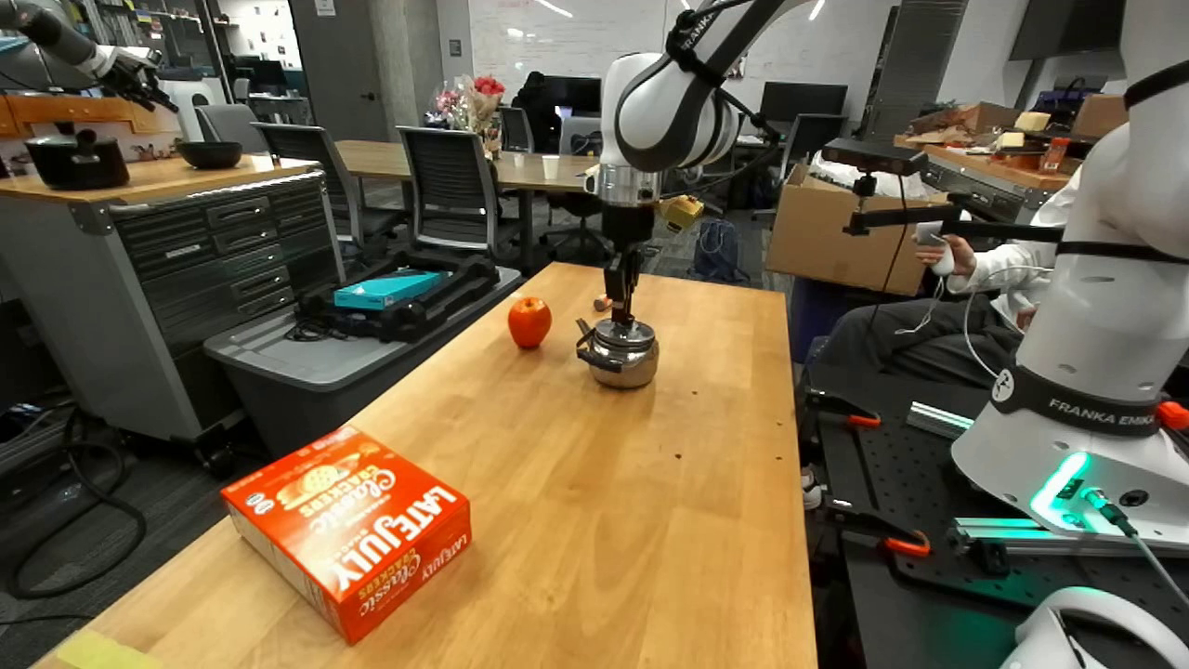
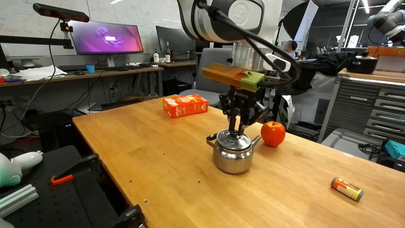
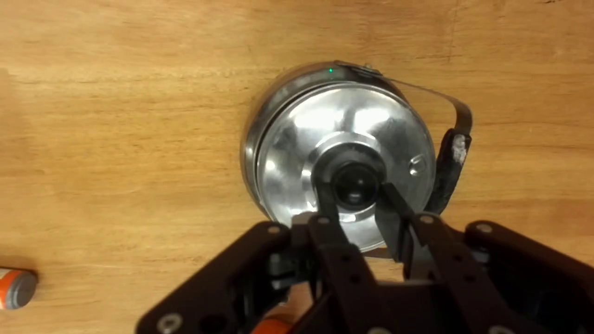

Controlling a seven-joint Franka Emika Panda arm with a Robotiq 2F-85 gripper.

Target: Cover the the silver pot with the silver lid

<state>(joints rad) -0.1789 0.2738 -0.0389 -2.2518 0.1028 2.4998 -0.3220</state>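
Between the fingers (image 3: 327, 203) stands the silver lid's (image 3: 345, 124) knob (image 3: 356, 184).

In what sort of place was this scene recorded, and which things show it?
Most likely a robotics lab with office space: the background shows a second robot arm, a large whiteboard and a lit computer monitor.
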